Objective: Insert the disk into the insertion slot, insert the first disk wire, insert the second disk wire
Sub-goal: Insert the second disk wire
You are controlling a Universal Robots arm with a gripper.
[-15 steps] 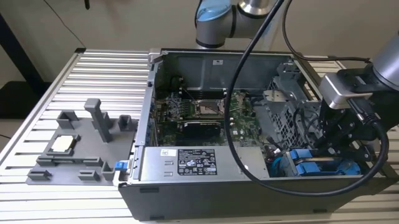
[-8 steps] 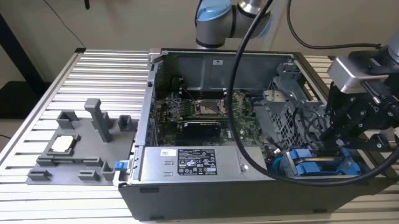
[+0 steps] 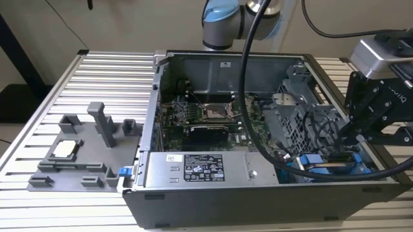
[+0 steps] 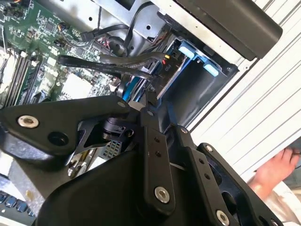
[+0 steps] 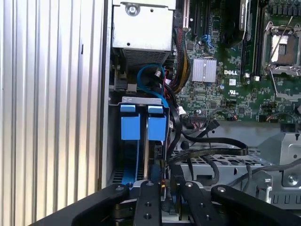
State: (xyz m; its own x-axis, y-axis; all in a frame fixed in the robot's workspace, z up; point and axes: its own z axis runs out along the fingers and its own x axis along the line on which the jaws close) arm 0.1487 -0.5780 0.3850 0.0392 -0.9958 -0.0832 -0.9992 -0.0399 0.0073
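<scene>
Disk (image 5: 156,129) sits in the insertion slot (image 5: 141,100); end effector (image 5: 162,181) hovers beside it.

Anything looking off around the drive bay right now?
Nothing looks damaged or askew. Both blue carriers sit side by side in the drive cage, black cables loop loosely beside them, and a person's hand is close outside the case.

A ribbed silver aluminium desk (image 3: 96,82) of parallel slats spreads across the exterior view, lit evenly. Behind the desk stands a plain beige wall (image 3: 129,24), with thin black cables (image 3: 322,29) hanging in front of it. Beside the desk, at the exterior view's left, a black upright post (image 3: 16,48) stands before a pale floor (image 3: 7,130).
</scene>
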